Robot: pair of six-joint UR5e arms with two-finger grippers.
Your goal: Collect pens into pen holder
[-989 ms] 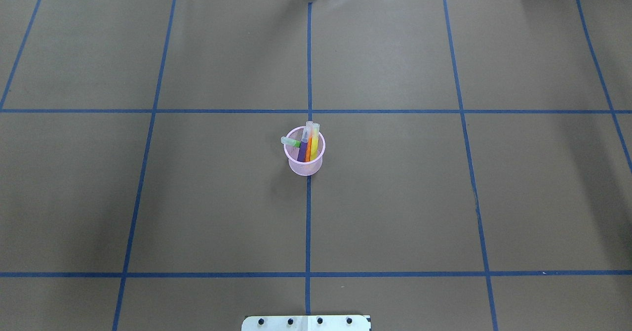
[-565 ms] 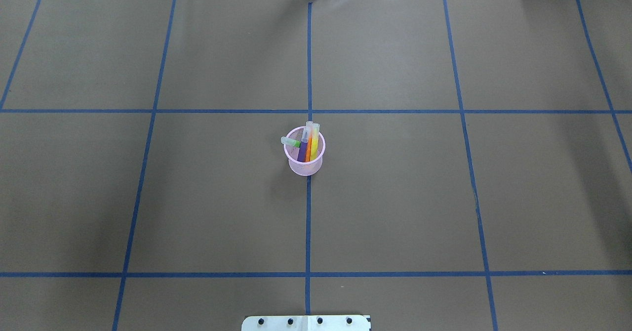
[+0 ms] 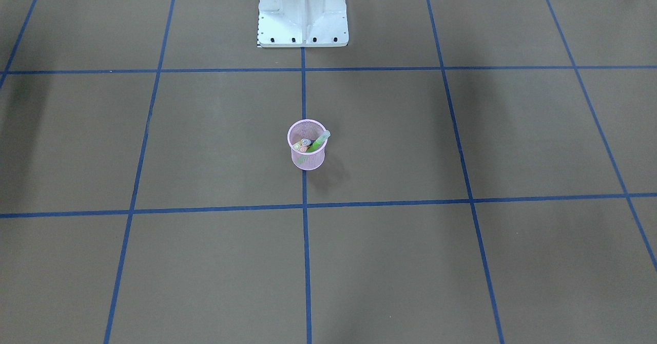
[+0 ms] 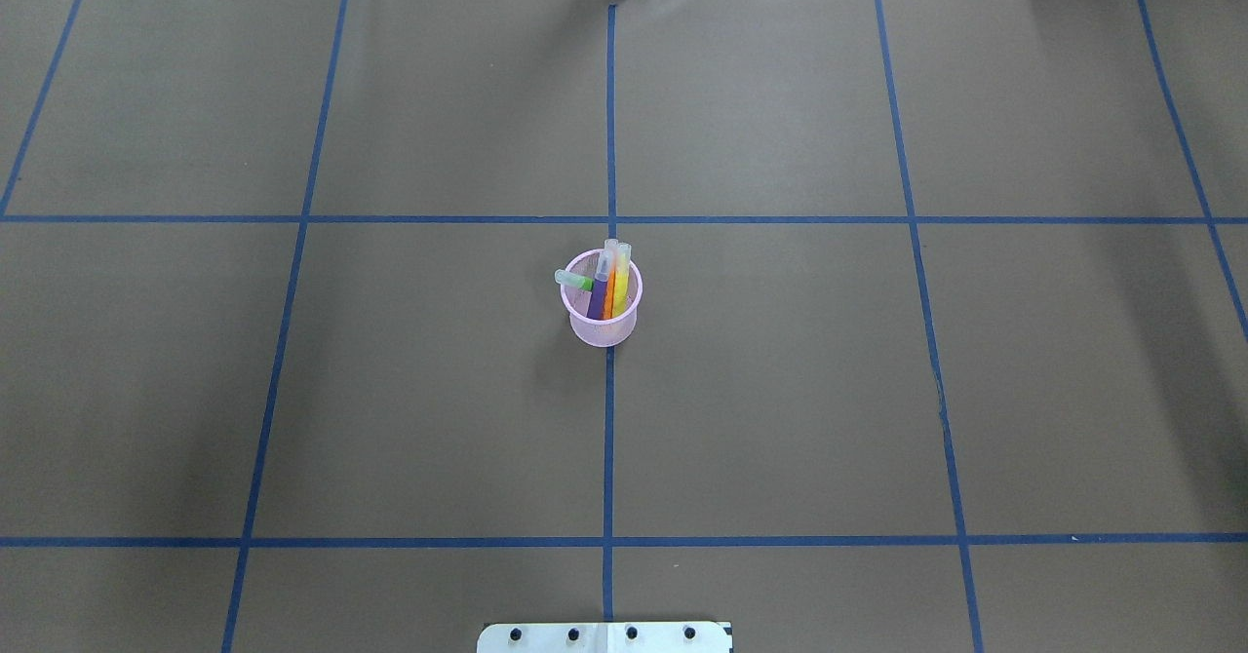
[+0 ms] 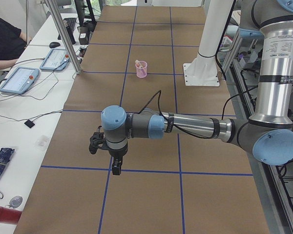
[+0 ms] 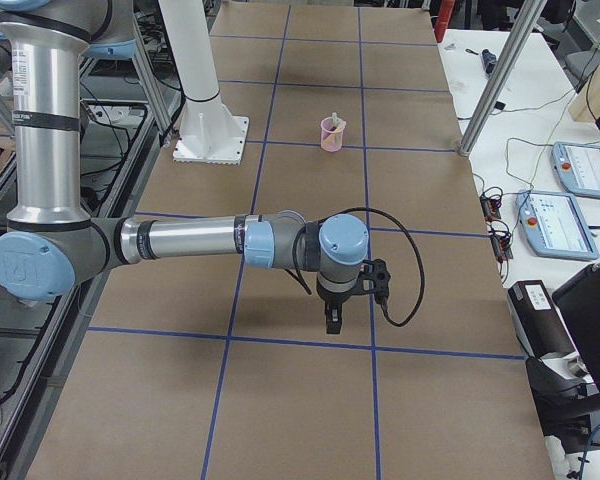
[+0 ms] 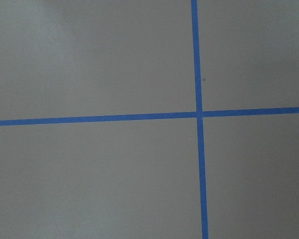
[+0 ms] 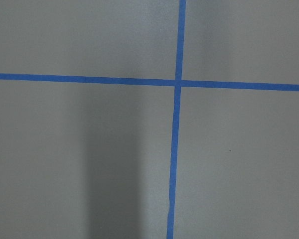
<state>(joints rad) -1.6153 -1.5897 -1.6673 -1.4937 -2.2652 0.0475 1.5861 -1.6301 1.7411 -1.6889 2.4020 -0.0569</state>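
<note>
Showing all four pens [image 4: 599, 294] standing inside the pen holder [image 4: 602, 326] at the middle of the table [image 4: 780, 390], seemingly leaving nothing to collect; showing left gripper [image 5: 116, 167] and right gripper [image 6: 332, 320] hanging well apart, not revealing whether open or closed.

No movement to call, folks.
Overhead, the last second brings no visible change: the pens [image 4: 598, 297] lean exactly as before in the pen holder [image 4: 600, 329].

Brown table [image 4: 780, 390], blue tape lines [image 4: 608, 439]
</note>
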